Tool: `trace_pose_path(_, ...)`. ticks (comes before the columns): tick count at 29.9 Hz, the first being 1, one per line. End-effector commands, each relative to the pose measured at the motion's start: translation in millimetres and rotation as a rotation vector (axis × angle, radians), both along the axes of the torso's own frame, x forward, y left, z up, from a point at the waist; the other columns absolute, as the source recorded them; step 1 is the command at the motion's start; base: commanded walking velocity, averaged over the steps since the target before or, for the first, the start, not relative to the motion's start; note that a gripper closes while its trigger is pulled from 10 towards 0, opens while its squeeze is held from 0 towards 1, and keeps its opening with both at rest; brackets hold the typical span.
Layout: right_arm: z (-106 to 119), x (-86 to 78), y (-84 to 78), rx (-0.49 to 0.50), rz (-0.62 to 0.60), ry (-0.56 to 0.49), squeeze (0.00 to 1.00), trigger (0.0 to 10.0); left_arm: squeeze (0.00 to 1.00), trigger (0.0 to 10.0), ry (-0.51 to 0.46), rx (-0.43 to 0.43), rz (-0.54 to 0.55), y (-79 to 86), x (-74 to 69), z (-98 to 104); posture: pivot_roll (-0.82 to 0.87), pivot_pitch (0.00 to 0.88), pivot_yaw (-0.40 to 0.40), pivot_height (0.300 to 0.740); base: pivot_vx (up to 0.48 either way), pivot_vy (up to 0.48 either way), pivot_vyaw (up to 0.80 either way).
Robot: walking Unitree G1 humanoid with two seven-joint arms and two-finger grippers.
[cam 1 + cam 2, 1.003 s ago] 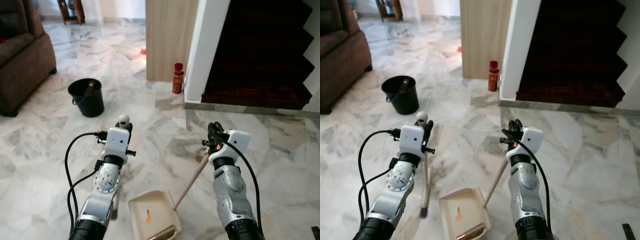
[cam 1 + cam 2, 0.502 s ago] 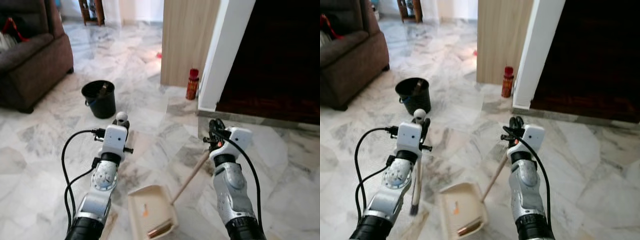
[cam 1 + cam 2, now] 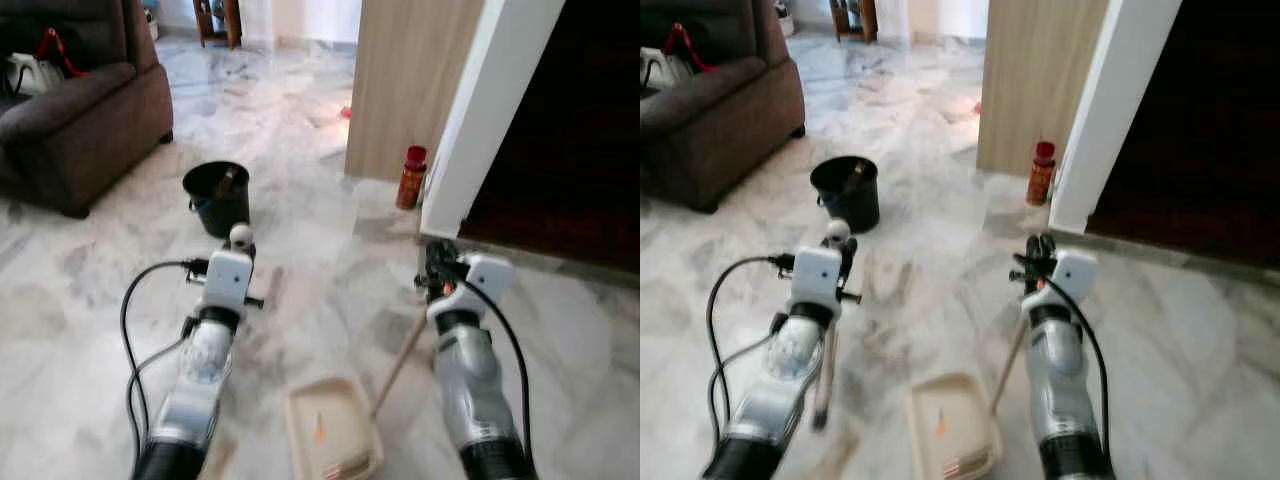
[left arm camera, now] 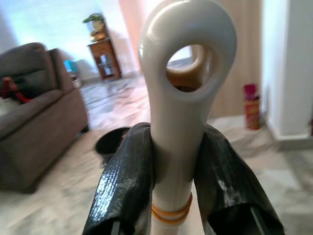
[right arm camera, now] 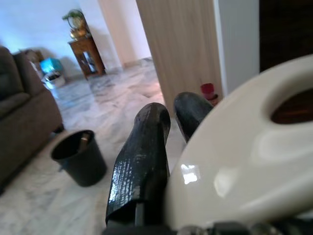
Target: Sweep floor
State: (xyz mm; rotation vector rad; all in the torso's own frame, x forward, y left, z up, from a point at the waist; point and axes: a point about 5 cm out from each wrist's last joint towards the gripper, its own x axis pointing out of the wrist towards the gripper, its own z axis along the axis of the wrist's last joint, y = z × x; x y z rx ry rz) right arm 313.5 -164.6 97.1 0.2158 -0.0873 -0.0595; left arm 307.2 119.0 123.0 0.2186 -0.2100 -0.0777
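My left gripper (image 3: 240,247) is shut on the white looped top of a broom handle (image 4: 183,73), held upright between both black fingers (image 4: 127,181). The broom's stick (image 3: 825,370) runs down to the marble floor beside my left arm. My right gripper (image 3: 435,262) is shut on the white grip (image 5: 244,147) of a long wooden dustpan handle (image 3: 400,365). That handle slants down to a beige dustpan (image 3: 330,435) lying on the floor between my arms, with a small orange scrap in it.
A black bucket (image 3: 218,197) stands ahead on the left, with a brown sofa (image 3: 70,130) beyond it. A red bottle (image 3: 410,177) sits at the foot of a wooden panel (image 3: 400,80) and a white pillar (image 3: 480,110). Dark stairs (image 3: 570,130) rise on the right.
The whole scene has slid right and down in the picture, so the camera has turned left. Both grippers keep their hold, and the dustpan stays between my arms.
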Motion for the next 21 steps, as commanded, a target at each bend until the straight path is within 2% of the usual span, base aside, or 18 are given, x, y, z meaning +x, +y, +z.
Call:
trace_pose_path(1,19.0,6.5,11.3,-0.007,0.037,-0.081,0.00,10.0,0.00,10.0,-0.066,0.000,0.001,3.0,1.4,14.6,0.04,0.000,-0.025,0.740,0.315,0.000,0.80)
trace_pose_path(11,18.0,5.8,12.2,-0.002,0.043,-0.080,0.00,10.0,0.00,10.0,-0.062,-0.004,0.001,3.2,-0.6,12.8,0.05,0.000,-0.028,0.740,0.319,0.000,0.74)
trace_pose_path(21,17.5,7.5,15.2,0.008,0.056,-0.074,0.00,10.0,0.00,10.0,-0.063,-0.005,-0.002,3.1,-1.4,13.1,0.05,0.000,-0.027,0.740,0.320,0.000,0.00)
